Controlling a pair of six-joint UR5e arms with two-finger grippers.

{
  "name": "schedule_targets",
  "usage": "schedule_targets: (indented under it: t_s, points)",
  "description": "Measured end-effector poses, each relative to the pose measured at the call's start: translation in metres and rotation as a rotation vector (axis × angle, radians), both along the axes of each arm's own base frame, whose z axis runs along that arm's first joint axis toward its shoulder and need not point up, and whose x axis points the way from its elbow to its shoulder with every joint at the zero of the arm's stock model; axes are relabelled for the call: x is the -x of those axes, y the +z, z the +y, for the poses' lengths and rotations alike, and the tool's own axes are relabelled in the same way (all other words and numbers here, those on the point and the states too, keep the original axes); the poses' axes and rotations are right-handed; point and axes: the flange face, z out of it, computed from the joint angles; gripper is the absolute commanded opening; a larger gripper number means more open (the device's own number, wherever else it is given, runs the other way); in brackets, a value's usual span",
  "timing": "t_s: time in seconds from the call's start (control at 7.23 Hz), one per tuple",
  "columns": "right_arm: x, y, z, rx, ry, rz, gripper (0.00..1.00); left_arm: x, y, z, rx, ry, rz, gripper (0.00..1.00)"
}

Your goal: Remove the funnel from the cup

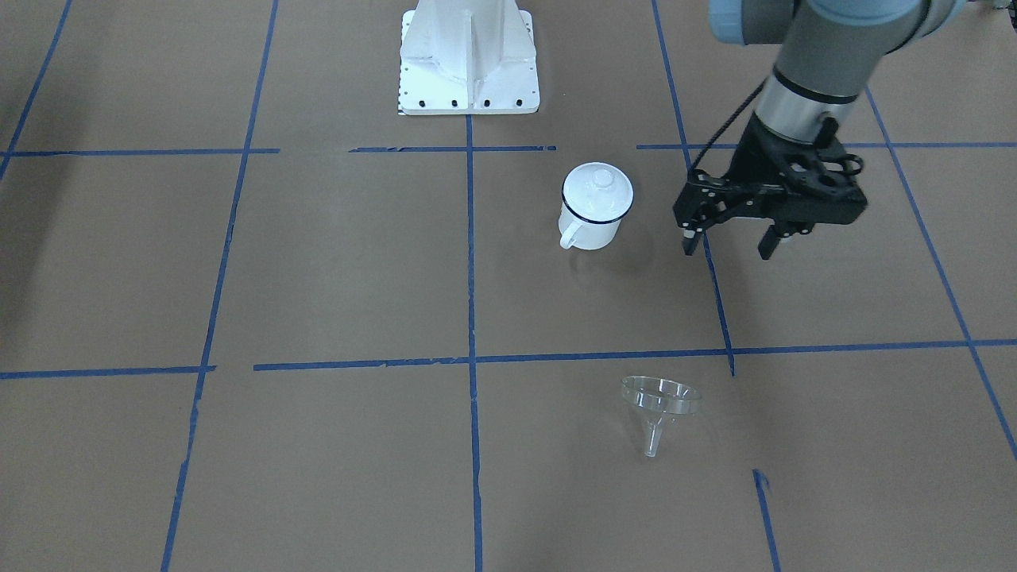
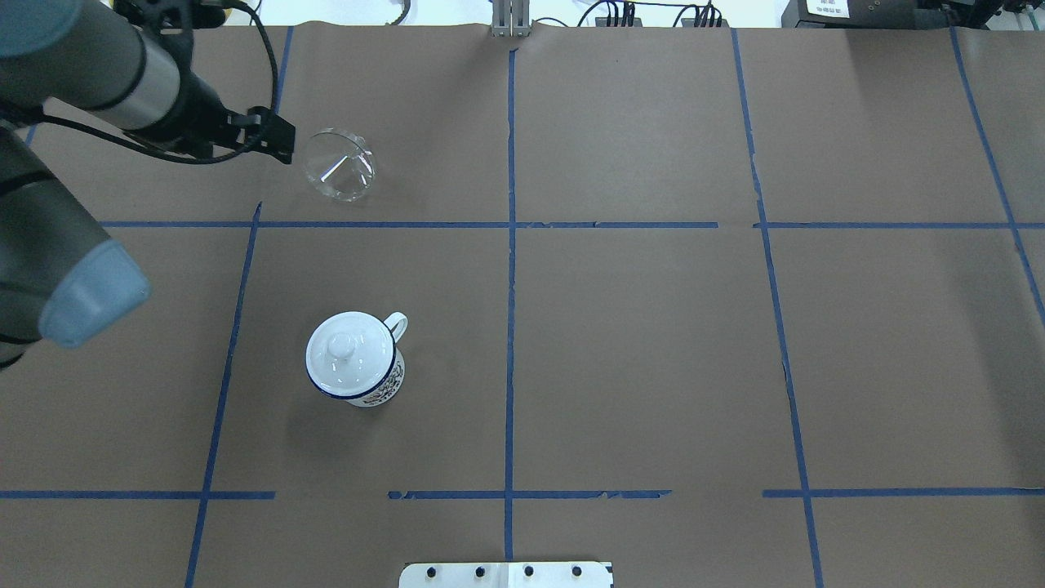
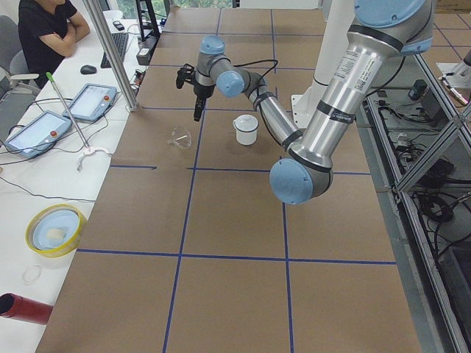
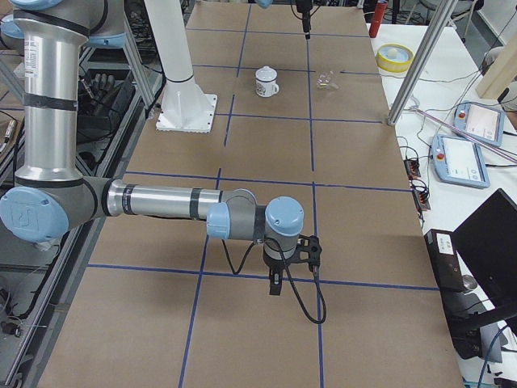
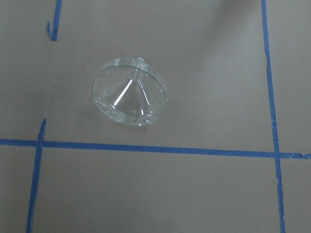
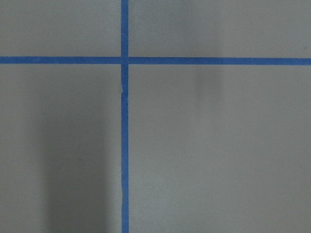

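The clear funnel (image 1: 659, 397) lies on its side on the brown table, apart from the cup; it also shows in the overhead view (image 2: 339, 163) and the left wrist view (image 5: 129, 97). The white cup (image 1: 592, 226) with a dark blue rim stands upright in the overhead view (image 2: 377, 390) with a round white knobbed lid (image 2: 351, 353) on it. My left gripper (image 1: 728, 242) is open and empty, held above the table, nearer the funnel than the cup. My right gripper (image 4: 276, 287) hangs far from both; it is open.
The white robot base (image 1: 469, 79) stands behind the cup. Blue tape lines (image 1: 470, 262) divide the table. A side bench holds tablets (image 3: 44, 129) and a yellow bowl (image 3: 55, 228); a person (image 3: 44, 29) sits there.
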Motion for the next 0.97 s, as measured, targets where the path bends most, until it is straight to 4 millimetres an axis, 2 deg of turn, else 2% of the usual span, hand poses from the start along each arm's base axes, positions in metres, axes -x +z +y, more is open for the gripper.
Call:
schedule_targets:
  t_s: [0.28, 0.55, 0.69, 0.97]
  points:
    - [0.000, 0.000, 0.000, 0.000, 0.000, 0.000, 1.00, 0.098, 0.087, -0.044, -0.040, 0.063, -0.087, 1.00]
    - [0.000, 0.000, 0.000, 0.000, 0.000, 0.000, 1.00, 0.188, 0.174, -0.072, -0.037, 0.106, -0.167, 1.00]
    - [0.000, 0.000, 0.000, 0.000, 0.000, 0.000, 1.00, 0.225, 0.212, -0.072, -0.029, 0.132, -0.182, 1.00]
    - [0.000, 0.000, 0.000, 0.000, 0.000, 0.000, 1.00, 0.272, 0.283, -0.037, -0.009, 0.183, -0.182, 1.00]
